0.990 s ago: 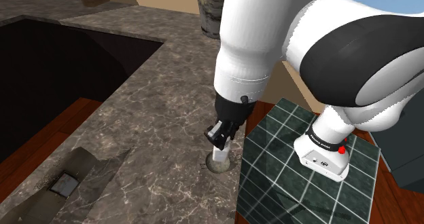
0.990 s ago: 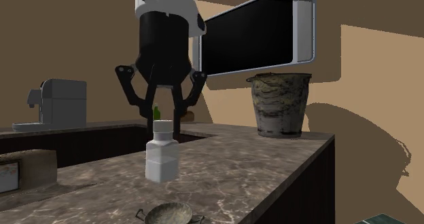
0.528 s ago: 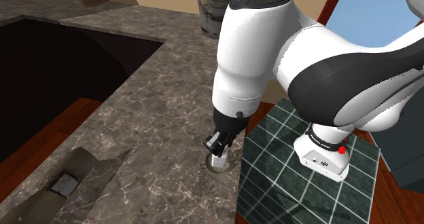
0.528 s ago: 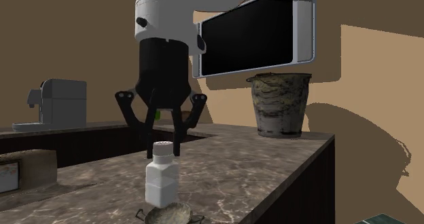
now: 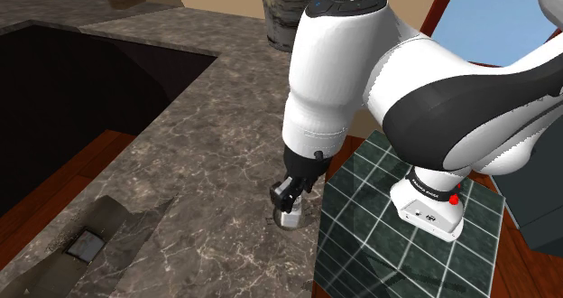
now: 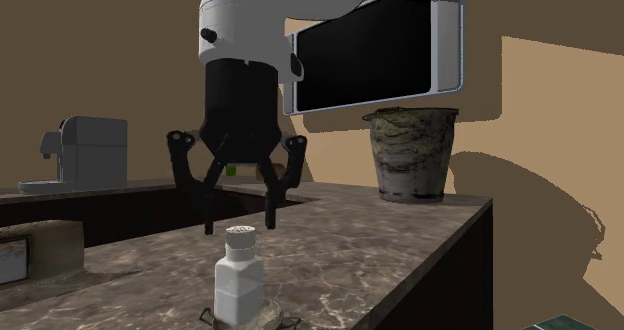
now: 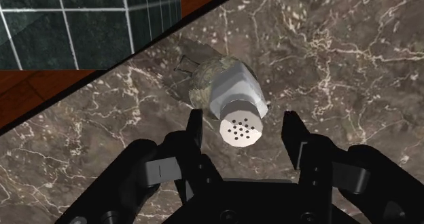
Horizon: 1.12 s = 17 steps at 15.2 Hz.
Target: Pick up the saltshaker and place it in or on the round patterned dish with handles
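Barely made out the small round mottled dish with wire handles [image 7: 200,87], mostly covered by the white saltshaker with perforated cap [image 6: 240,278] standing upright on it. Saw the all-black two-finger gripper [image 6: 239,226] spread wide, touching nothing, just above the cap. Half a second before, clamped that cap; since let go.

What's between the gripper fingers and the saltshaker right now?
Nothing. In the wrist view the open fingers stand either side of the saltshaker, with bare gaps where the marble countertop shows through; neither touches it.
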Motion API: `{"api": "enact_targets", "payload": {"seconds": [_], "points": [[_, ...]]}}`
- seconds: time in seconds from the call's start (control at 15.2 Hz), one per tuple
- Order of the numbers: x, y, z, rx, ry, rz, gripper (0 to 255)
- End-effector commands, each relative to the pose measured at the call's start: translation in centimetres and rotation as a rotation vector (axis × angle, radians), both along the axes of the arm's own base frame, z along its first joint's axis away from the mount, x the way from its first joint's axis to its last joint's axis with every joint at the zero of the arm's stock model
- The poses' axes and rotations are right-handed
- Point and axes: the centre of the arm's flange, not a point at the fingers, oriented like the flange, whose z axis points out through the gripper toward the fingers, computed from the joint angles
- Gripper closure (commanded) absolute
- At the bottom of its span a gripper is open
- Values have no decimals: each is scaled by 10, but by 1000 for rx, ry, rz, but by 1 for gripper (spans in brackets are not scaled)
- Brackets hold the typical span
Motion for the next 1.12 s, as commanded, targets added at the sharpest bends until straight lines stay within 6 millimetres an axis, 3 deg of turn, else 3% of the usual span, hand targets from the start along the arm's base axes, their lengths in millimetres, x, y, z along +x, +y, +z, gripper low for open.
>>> {"api": "enact_targets", "payload": {"seconds": [0.0,0.26,0.53,1.06], "points": [[0,0,0,0,0,0,0],[0,0,0,0,0,0,0],[-1,-1,50,0,0,0,0],[-1,-1,50,0,0,0,0]]}}
